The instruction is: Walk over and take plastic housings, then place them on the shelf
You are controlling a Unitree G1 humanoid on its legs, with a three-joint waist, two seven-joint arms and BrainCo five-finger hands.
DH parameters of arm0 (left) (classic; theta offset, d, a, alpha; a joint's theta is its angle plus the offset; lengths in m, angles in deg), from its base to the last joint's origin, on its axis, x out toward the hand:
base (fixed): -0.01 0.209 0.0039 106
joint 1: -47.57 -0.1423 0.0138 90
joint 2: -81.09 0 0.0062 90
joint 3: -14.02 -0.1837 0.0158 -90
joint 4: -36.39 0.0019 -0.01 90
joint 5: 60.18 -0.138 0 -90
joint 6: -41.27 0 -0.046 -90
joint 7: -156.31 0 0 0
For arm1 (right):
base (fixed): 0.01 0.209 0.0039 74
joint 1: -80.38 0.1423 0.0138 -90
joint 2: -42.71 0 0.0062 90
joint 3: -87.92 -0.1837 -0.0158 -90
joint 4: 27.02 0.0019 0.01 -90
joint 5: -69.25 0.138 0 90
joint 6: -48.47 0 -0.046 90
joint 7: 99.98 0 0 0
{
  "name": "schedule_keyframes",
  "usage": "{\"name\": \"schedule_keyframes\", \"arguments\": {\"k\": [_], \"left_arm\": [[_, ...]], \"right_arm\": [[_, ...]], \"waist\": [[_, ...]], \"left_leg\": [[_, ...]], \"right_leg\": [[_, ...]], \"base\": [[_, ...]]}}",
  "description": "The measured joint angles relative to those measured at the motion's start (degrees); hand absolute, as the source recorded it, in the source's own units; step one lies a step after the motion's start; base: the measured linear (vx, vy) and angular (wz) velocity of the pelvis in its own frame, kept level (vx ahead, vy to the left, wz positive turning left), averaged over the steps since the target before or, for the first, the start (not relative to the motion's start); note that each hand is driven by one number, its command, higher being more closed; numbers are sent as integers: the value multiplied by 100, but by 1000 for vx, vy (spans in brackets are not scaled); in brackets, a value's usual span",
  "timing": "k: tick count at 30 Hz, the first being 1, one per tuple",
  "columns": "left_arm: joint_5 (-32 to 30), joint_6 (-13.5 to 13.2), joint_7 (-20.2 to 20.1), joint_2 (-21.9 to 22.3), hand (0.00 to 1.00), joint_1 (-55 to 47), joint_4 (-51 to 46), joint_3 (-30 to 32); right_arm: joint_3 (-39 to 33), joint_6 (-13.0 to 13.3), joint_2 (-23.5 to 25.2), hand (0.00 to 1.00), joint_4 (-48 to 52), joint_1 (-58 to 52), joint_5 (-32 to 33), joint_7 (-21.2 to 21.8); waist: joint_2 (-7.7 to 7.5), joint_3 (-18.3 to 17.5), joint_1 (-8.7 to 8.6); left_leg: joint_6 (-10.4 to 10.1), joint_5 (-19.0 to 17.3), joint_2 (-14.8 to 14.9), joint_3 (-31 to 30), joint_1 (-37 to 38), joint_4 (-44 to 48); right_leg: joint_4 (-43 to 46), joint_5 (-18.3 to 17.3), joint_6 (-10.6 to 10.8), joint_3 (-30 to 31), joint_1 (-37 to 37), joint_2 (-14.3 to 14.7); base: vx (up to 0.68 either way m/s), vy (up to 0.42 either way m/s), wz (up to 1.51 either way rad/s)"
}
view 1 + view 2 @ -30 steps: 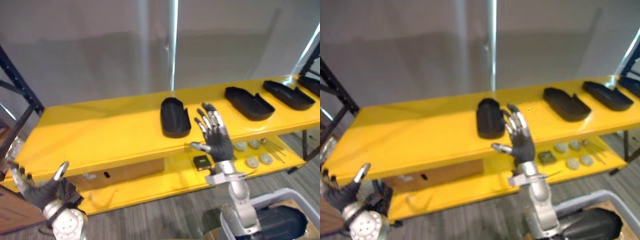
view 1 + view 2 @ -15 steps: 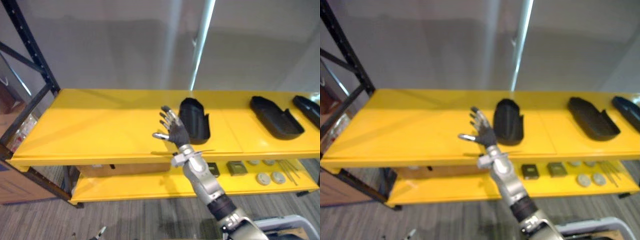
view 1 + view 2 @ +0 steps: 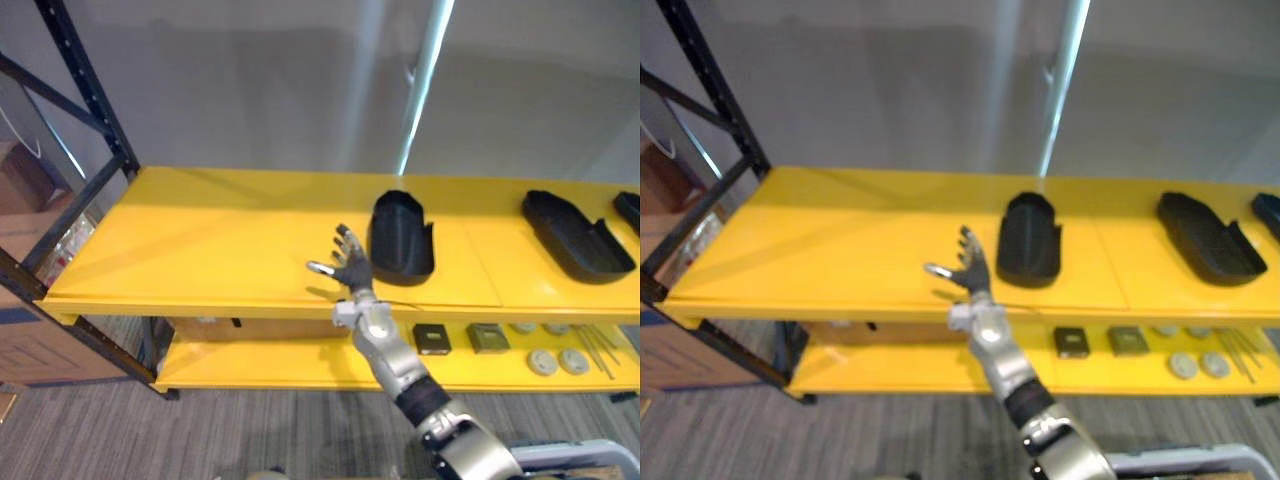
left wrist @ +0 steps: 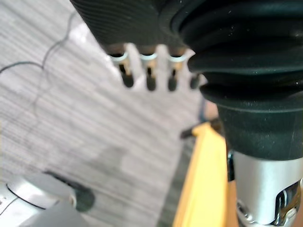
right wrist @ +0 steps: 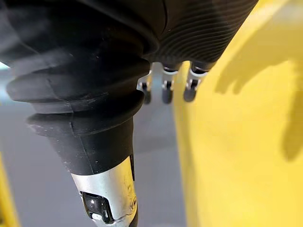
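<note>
The left wrist view gives the left hand [image 4: 142, 28], its fingers hanging loose and straight above grey carpet [image 4: 71, 132], holding nothing, with a strip of yellow shelf edge beside it. In the head views, a black rack upright [image 3: 85, 85] stands at the far left with a brown cardboard box [image 3: 30, 350] below it. Next comes the yellow top shelf [image 3: 200, 240] and the lower shelf [image 3: 280, 365] beneath. The right hand [image 3: 352, 272] is raised over the top shelf's front edge, released, fingers spread and thumb out to the left, empty. Its own wrist view shows those fingertips [image 5: 163, 92] above bare yellow board. There are three plastic housings, all on the top shelf. The first housing [image 3: 402, 238] lies just to the right of the right hand and apart from it. The second housing [image 3: 578, 235] lies well to the right. The third housing [image 3: 630, 208] is cut by the right border. Each is a matte black, long, shallow shell with raised walls and a rounded far end. On the lower shelf lie two dark square blocks [image 3: 432, 338], then two pale round discs [image 3: 545, 360] at the front, with more behind that are too small to count.
</note>
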Motion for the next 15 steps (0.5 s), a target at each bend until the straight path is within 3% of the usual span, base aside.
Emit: {"name": "schedule_keyframes", "arguments": {"k": [2,7,11,15], "left_arm": [[0,-47,-26,3,0,91,-13,-14],[-1,-128,-136,59,0,109,-22,-36],[1,-223,-139,28,0,109,-34,-198],[-2,-313,-133,1,0,109,-35,-306]], "right_arm": [[6,-58,12,0,-147,104,1,18],[1,-272,52,0,-364,305,3,34],[-1,-425,56,0,-424,319,-16,-3],[-121,-441,76,0,-548,370,-251,-402]], "waist": [[-13,66,41],[133,197,65],[102,250,97],[116,284,148]], "left_leg": [[0,-7,-1,-11,8,0],[19,-21,-43,-18,9,1],[19,-21,-42,-21,12,1],[22,-20,-51,-28,33,1]], "right_leg": [[0,-2,-1,-26,24,-1],[1,-1,3,-35,29,-38],[2,-2,5,-39,34,-37],[109,-46,26,-43,17,-71]], "base": [[29,9,8],[4,3,1],[0,0,0],[0,0,0]]}}
